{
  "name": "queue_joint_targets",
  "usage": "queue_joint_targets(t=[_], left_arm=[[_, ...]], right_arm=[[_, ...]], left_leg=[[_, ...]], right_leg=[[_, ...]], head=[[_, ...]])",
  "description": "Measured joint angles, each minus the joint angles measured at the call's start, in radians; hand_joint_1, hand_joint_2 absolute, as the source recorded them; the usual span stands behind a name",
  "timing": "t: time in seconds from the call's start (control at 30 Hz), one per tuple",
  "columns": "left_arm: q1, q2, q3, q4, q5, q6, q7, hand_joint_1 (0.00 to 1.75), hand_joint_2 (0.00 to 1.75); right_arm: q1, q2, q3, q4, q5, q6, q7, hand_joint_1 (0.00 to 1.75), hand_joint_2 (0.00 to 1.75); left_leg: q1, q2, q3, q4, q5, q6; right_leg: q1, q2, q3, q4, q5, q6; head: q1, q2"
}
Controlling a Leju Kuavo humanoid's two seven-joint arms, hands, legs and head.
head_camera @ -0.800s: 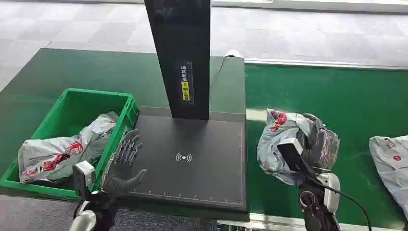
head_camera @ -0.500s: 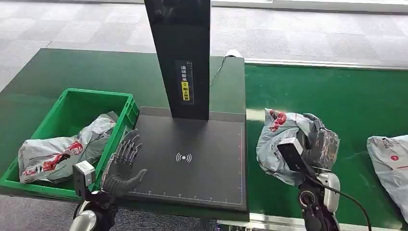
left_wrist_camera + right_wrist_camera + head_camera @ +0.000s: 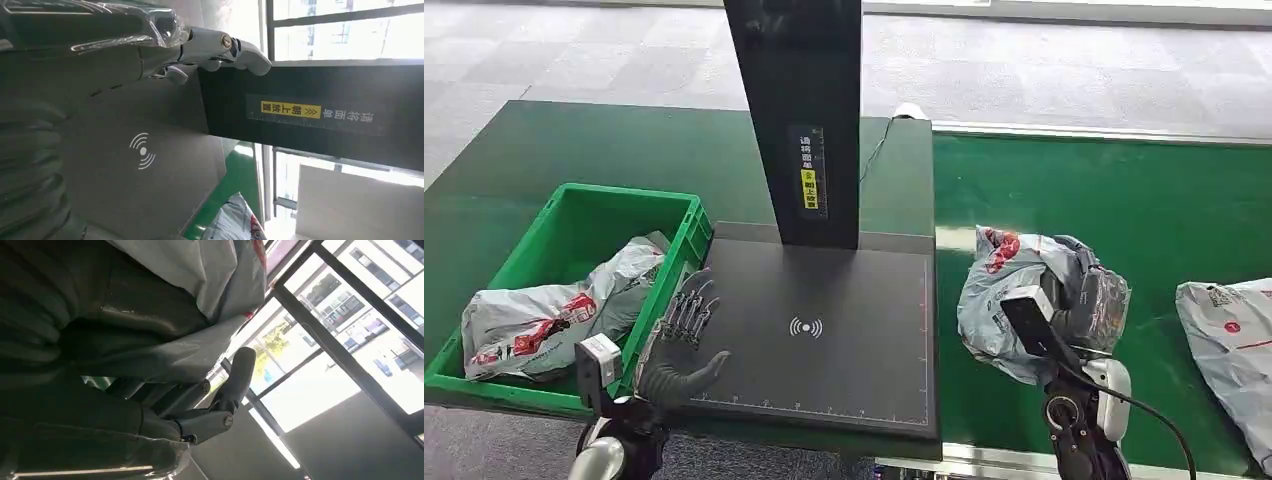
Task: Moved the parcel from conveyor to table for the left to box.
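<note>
One parcel (image 3: 1024, 295), grey poly mailer with red print, crumpled and bunched: it sits on the green conveyor (image 3: 1144, 210) just to the right of the black scan platform (image 3: 824, 330), not yet on it.

Right hand (image 3: 1096, 305): against the parcel's right side, clearly visible in front of the bag in the head view. The right wrist view shows fingers (image 3: 240, 375) curled up alongside the slack film (image 3: 200, 270), so it appears to grasp the parcel, though how firmly cannot be told.

Left hand (image 3: 682, 340): released, fingers spread, resting at the platform's left edge, holding nothing.

Green crate (image 3: 574, 215): directly left of the platform, already holding one similar mailer (image 3: 554, 315).

Second mailer (image 3: 1229, 340): on the conveyor, well to the right of the platform.

Black scanner post (image 3: 799, 110): rises from the platform's back edge.

Risks, as judged:
- Slippery loose film may slide out of the grasp mid-lift, dropping the parcel into the seam between conveyor and platform.
- A low carry could snag the platform's right edge.
- A high or deep swing could strike the post.
- Setting down too far left would crowd the waiting left hand.
</note>
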Motion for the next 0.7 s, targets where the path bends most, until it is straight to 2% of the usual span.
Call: queue_joint_targets(t=[0.7], left_arm=[[0.000,0.000,0.000,0.000,0.000,0.000,0.000,0.00,1.75]], right_arm=[[0.000,0.000,0.000,0.000,0.000,0.000,0.000,1.75,1.75]], left_leg=[[0.000,0.000,0.000,0.000,0.000,0.000]], right_leg=[[0.000,0.000,0.000,0.000,0.000,0.000]], head=[[0.000,0.000]])
